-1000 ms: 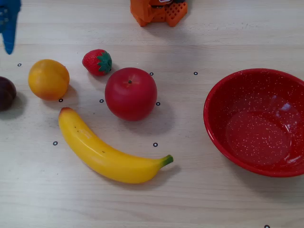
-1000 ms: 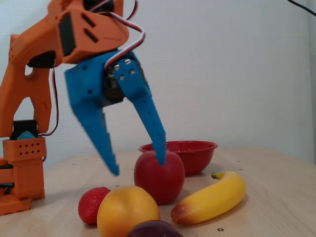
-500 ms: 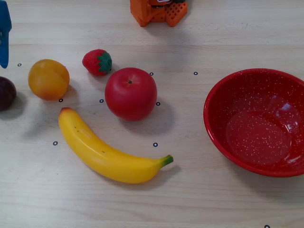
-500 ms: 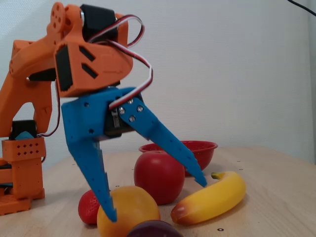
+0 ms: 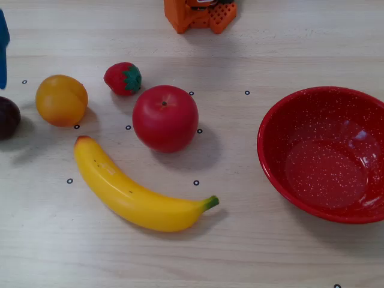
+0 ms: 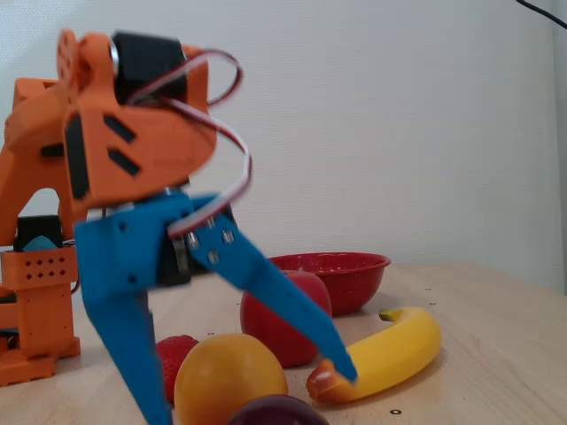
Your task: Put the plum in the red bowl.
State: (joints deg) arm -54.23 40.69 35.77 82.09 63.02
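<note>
Sitting empty — the red bowl (image 5: 323, 154) — plum (image 5: 8, 117) well apart

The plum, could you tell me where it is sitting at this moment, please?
The plum lies at the far left edge of the top-down fixed view, partly cut off, just left of the orange. In the low fixed view it peeks in at the bottom edge, in front of the orange.

1. Plum (image 5: 8, 117) sits at left edge of a fixed view – orange (image 5: 61, 100) just beside it on the right, blocking that side.
2. Gripper (image 6: 257, 398) spread wide, fingers straddling orange in a fixed view.
3. Apple (image 5: 165, 118) & banana (image 5: 135, 190) lie between plum and red bowl (image 5: 270, 156).
4. Bare table (image 5: 240, 66) betw. apple and bowl – room to pass.
</note>
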